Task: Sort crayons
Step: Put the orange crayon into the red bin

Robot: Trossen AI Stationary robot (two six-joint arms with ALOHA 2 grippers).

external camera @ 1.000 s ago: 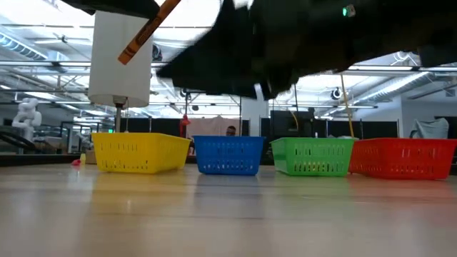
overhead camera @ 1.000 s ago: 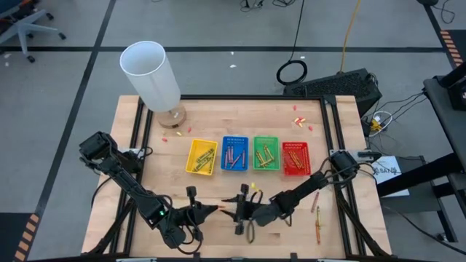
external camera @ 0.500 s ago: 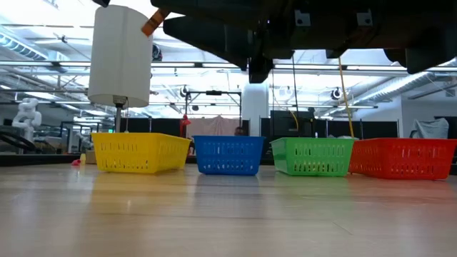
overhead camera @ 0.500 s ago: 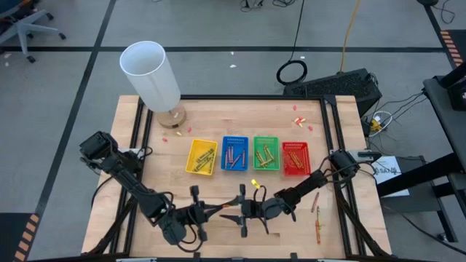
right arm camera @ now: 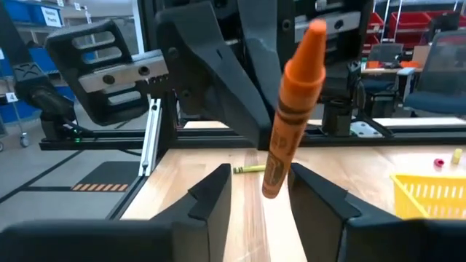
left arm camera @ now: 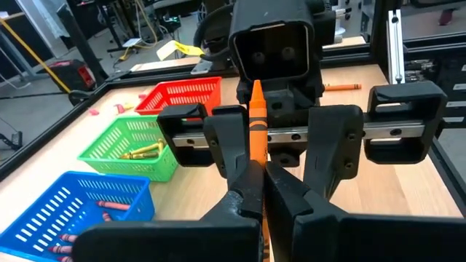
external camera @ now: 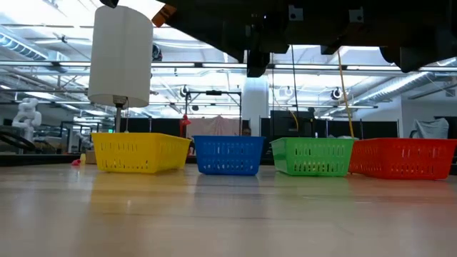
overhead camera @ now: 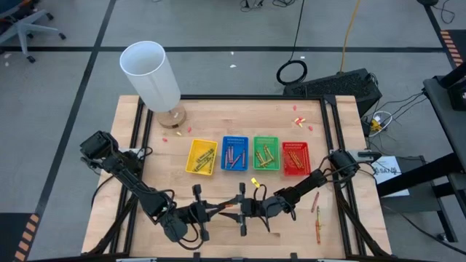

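Left wrist view: our left gripper (left arm camera: 255, 182) fingers pinch the orange crayon (left arm camera: 254, 124) above the table's front edge, between the right gripper's (right arm camera: 258, 193) spread fingers. Release early and it drops.

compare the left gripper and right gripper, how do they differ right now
The left gripper is shut on the orange crayon; the right gripper is open, its fingers on either side of that crayon without clamping it. They face each other above the table's near edge.
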